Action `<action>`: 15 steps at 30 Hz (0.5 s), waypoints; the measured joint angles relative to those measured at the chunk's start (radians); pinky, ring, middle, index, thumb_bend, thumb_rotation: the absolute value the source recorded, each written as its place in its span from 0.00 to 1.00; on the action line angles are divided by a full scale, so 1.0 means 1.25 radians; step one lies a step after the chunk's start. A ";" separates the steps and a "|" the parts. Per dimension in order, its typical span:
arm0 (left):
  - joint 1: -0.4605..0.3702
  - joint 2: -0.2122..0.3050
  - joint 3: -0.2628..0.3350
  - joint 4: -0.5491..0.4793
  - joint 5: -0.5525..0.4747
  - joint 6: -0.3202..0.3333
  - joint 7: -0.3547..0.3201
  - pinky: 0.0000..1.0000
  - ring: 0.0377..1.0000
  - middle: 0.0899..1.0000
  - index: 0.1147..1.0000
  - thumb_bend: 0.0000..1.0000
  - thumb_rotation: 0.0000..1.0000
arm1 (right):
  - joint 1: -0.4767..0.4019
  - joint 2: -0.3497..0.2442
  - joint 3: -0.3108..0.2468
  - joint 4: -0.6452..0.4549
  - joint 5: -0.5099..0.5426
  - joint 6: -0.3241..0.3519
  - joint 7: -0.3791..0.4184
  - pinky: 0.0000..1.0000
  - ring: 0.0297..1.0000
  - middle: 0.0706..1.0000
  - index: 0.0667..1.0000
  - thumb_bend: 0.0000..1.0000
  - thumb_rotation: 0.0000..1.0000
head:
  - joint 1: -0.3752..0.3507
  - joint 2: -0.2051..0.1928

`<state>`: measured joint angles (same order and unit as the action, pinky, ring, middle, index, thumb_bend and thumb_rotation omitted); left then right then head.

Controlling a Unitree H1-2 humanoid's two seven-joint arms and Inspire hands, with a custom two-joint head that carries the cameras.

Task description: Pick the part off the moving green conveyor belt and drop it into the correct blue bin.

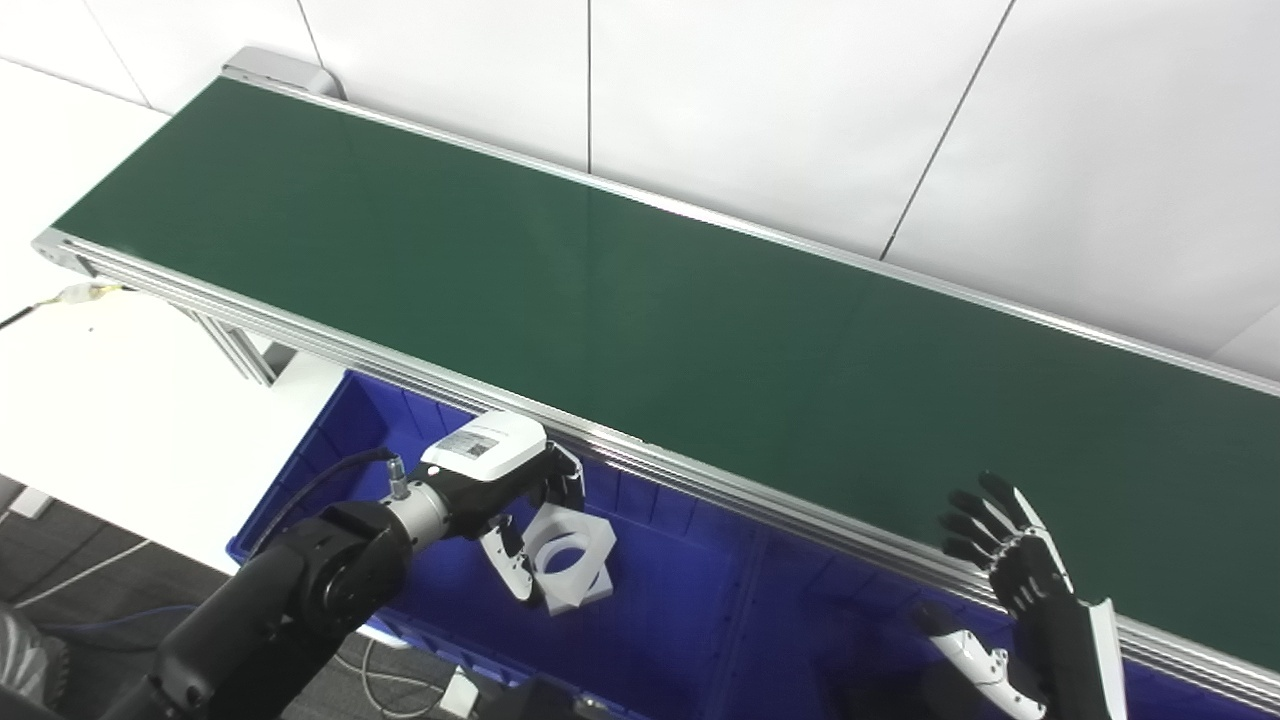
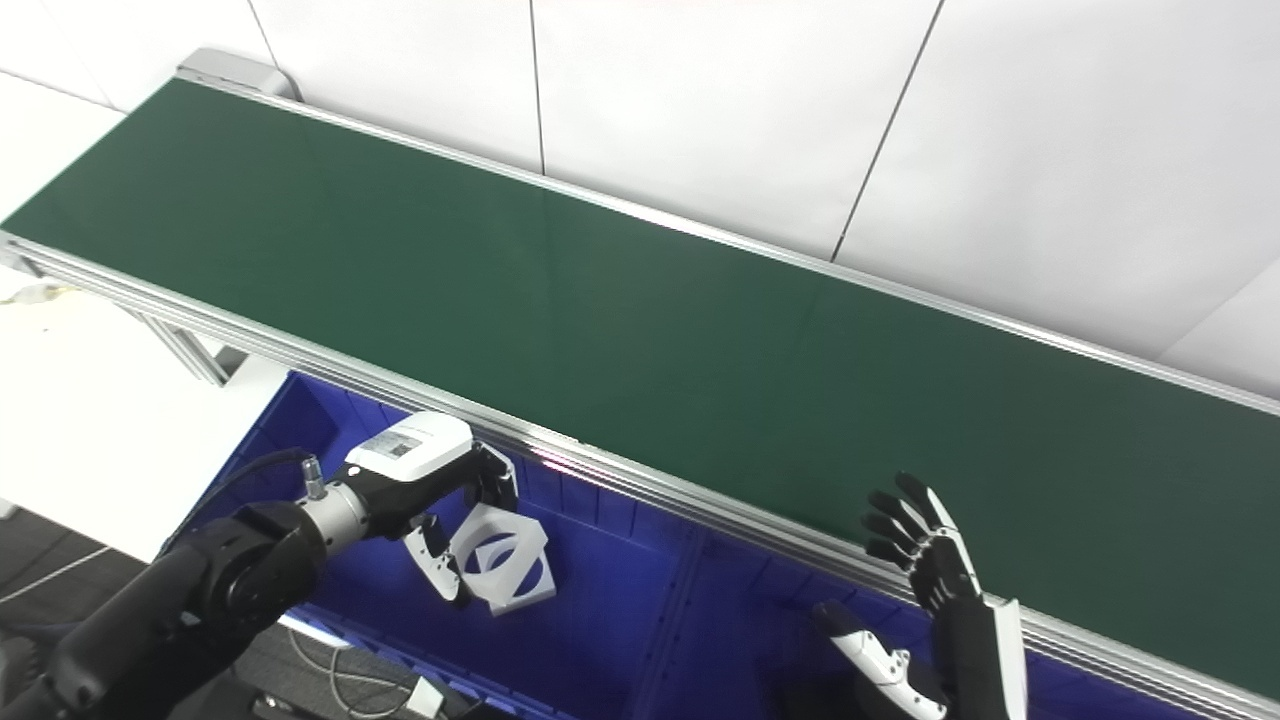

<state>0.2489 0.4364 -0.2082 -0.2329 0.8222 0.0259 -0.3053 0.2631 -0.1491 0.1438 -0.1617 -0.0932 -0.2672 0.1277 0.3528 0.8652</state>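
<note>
Left hand [image 1: 500, 480] fingers grasp a white hexagonal ring-shaped part [image 1: 568, 553] over the ribbed blue bin [image 1: 680, 600]; right hand [image 1: 1010, 560] fingers spread, released.

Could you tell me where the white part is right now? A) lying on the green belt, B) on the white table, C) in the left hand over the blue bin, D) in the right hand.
C: the left hand is closed around the white part, holding it above the blue bin; the belt is bare and the right hand is open and empty.

Green conveyor belt [image 1: 620, 300] runs diagonally over white table [image 1: 110, 400].
</note>
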 measured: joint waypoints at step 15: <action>0.003 -0.001 -0.009 -0.073 0.108 0.053 -0.038 0.79 0.96 0.98 0.97 0.97 0.00 | 0.006 0.002 0.000 -0.008 0.000 0.001 0.000 0.71 0.77 0.81 0.89 0.78 0.47 | -0.012 -0.007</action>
<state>0.2530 0.4348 -0.2191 -0.3241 0.9577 0.0916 -0.3525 0.2699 -0.1460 0.1442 -0.1713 -0.0933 -0.2663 0.1273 0.3375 0.8560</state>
